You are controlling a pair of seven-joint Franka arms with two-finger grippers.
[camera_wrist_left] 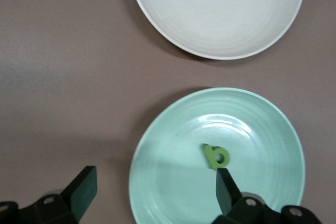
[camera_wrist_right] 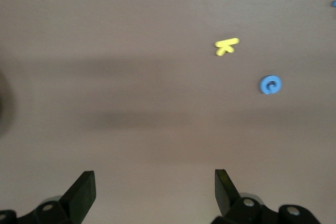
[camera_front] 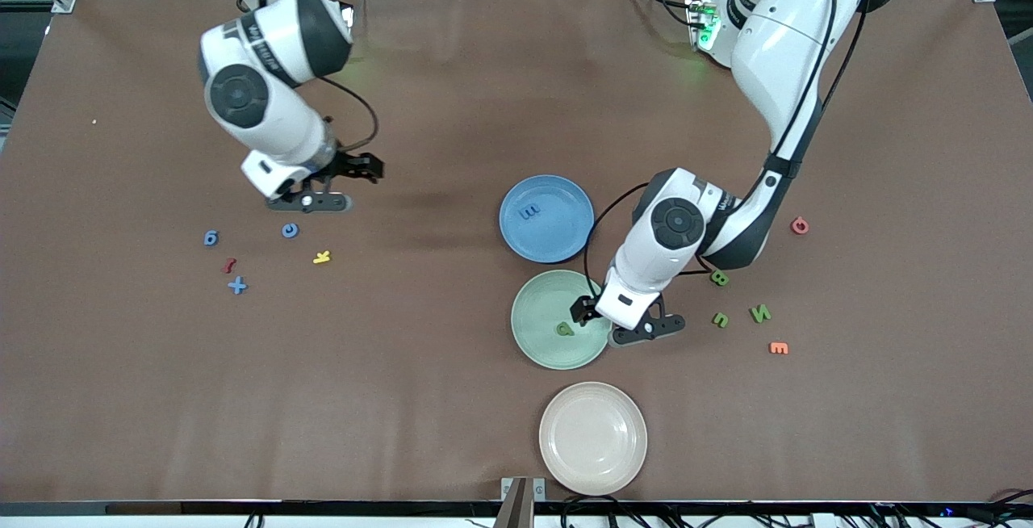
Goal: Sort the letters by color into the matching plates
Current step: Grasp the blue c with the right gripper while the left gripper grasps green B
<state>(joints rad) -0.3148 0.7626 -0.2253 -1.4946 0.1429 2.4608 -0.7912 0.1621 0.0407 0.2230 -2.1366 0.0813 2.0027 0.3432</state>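
1. The counter (camera_front: pixel 452 399) is a wide brown surface with three plates in a line near its middle, handy to both arms.
2. The blue plate (camera_front: pixel 565 249) lies just beside the green plate (camera_front: pixel 533 346), farther from the front camera, and holds one blue letter (camera_front: pixel 529 211). The cream plate (camera_front: pixel 593 484) is nearer the camera than the green plate and holds nothing.
3. The left tool (camera_front: pixel 621 324) hangs over the green plate's rim at the left arm's end, fingers spread; a green letter (camera_front: pixel 565 328) lies flat in that plate, likely just let go.
4. The right tool (camera_front: pixel 339 189) hangs well away from the green plate toward the right arm's end, fingers spread and holding nothing, probably lining up a pick.
5. Three blue letters (camera_front: pixel 290 230) (camera_front: pixel 211 238) (camera_front: pixel 236 286) lie under and near it, among a red piece (camera_front: pixel 230 266) and a yellow piece (camera_front: pixel 322 257).
6. Three green letters (camera_front: pixel 718 277) (camera_front: pixel 720 319) (camera_front: pixel 760 313) wait on the counter near the green plate, toward the left arm's end, with a red round piece (camera_front: pixel 799 226) and an orange piece (camera_front: pixel 778 347).
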